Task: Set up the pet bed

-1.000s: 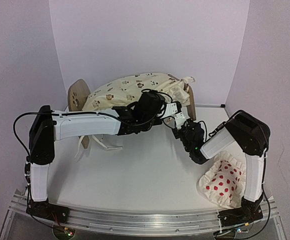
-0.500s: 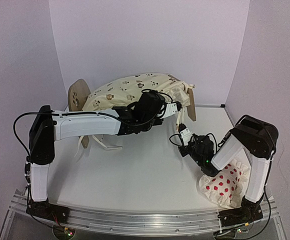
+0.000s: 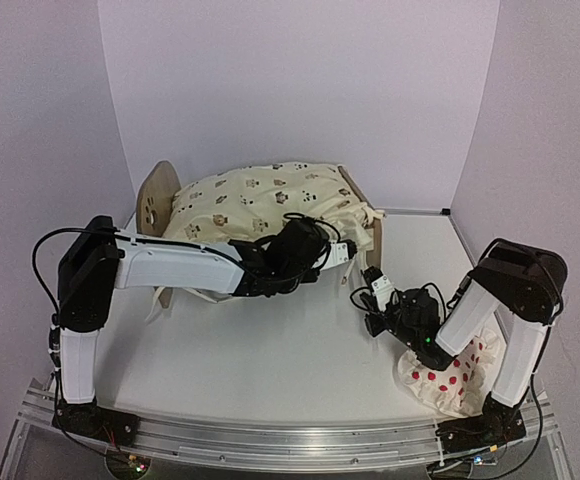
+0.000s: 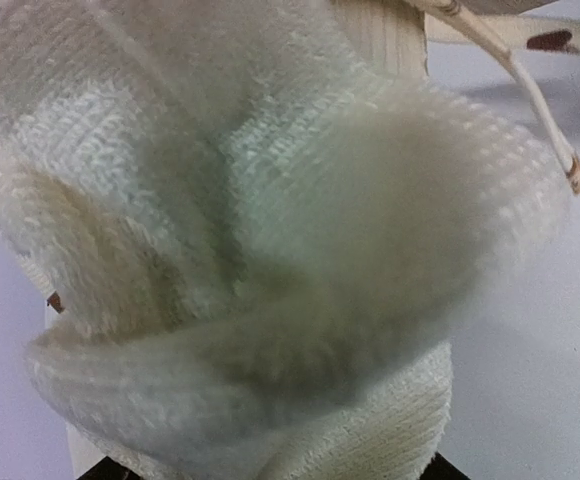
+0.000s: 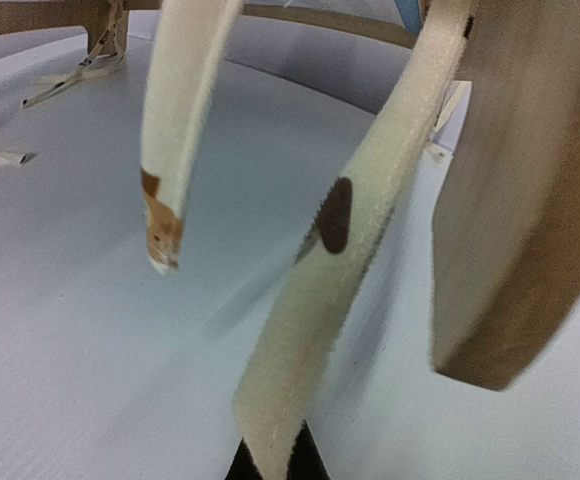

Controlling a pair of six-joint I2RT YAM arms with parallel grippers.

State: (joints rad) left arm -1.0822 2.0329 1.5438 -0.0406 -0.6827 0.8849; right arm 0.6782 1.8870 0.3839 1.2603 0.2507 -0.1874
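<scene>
The pet bed stands at the back of the table, its rounded plywood end boards at the left (image 3: 156, 196) and right (image 3: 378, 233). A cream animal-print cushion (image 3: 260, 192) lies heaped over it. My left gripper (image 3: 336, 253) is at the cushion's front edge. In the left wrist view bunched cream fleece (image 4: 270, 250) fills the space between the jaws and hides the fingers. My right gripper (image 3: 370, 281) sits low, just in front of the right end board (image 5: 520, 190). It is shut on a cream tie strap (image 5: 340, 270) of the cushion, which runs taut up from its tips (image 5: 272, 462).
A white pillow with red dots (image 3: 452, 368) lies at the near right, partly under my right arm. A second loose tie (image 5: 175, 140) hangs beside the held one. More ties (image 3: 205, 290) trail on the table under my left arm. Walls close in behind and on both sides.
The right gripper has drawn back toward the near right and lower, the tie in it. The left gripper came down and nearer with the cushion, which now lies flatter over the bed.
</scene>
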